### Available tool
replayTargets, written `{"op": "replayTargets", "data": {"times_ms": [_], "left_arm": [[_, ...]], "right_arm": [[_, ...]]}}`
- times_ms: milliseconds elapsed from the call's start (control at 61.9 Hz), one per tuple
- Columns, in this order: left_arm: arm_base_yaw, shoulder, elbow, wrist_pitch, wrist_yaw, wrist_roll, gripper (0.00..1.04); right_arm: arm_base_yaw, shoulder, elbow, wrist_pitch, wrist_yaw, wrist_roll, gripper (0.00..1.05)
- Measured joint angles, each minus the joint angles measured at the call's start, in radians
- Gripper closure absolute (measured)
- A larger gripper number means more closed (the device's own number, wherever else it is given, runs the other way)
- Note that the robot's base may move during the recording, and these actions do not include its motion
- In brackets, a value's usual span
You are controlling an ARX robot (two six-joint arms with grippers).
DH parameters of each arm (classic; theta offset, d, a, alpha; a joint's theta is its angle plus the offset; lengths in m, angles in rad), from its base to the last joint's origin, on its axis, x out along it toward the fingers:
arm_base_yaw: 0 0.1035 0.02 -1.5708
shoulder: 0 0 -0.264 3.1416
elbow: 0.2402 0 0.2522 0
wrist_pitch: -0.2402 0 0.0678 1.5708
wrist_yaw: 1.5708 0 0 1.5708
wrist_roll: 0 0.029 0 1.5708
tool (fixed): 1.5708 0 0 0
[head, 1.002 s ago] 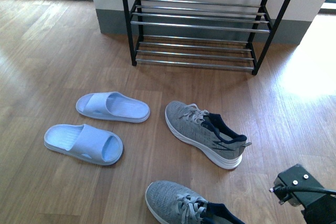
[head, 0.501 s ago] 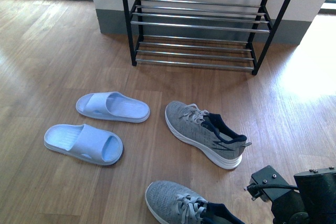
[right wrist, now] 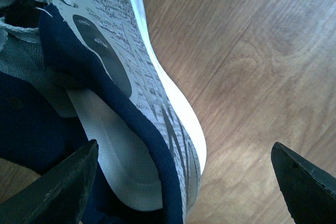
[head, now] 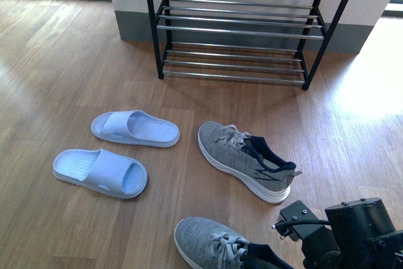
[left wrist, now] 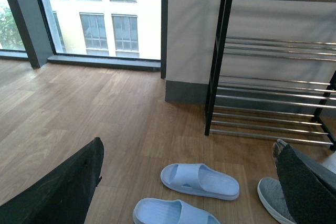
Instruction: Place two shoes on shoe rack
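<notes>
The shoe rack [head: 233,36] is stood against the wall, its chrome bars running across the view. A broad strip of bare wood floor [head: 252,102] is left between its front feet and the shoes. The far sneaker [head: 242,159] is laid diagonally, toe toward the rack and leftward. The near sneaker [head: 214,240] is cut by the lower edge, toe pointed left. Two pale blue slides [head: 135,128] are set crosswise, left of both. The right gripper [right wrist: 184,182] is held with fingers spread wide astride a sneaker's navy-lined heel; which sneaker cannot be told. The left gripper [left wrist: 187,145] is likewise spread wide above the floor
</notes>
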Motion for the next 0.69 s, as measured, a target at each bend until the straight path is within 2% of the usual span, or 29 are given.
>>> {"op": "replayTargets", "data": {"times_ms": [194, 226, 469, 695], "left_arm": [[0.0, 0.0, 0.0, 0.0, 0.0, 0.0, 0.09], [0.0, 0.0, 0.0, 0.0, 0.0, 0.0, 0.09], [0.0, 0.0, 0.0, 0.0, 0.0, 0.0, 0.09], [0.0, 0.0, 0.0, 0.0, 0.0, 0.0, 0.09]], "right_arm": [[-0.001, 0.018, 0.055, -0.04, -0.079, -0.001, 0.09], [-0.001, 0.018, 0.061, -0.046, -0.089, -0.002, 0.12], [0.009, 0.026, 0.087, -0.108, -0.175, -0.024, 0.52], [0.007, 0.035, 0.093, -0.115, -0.182, -0.031, 0.88]]}}
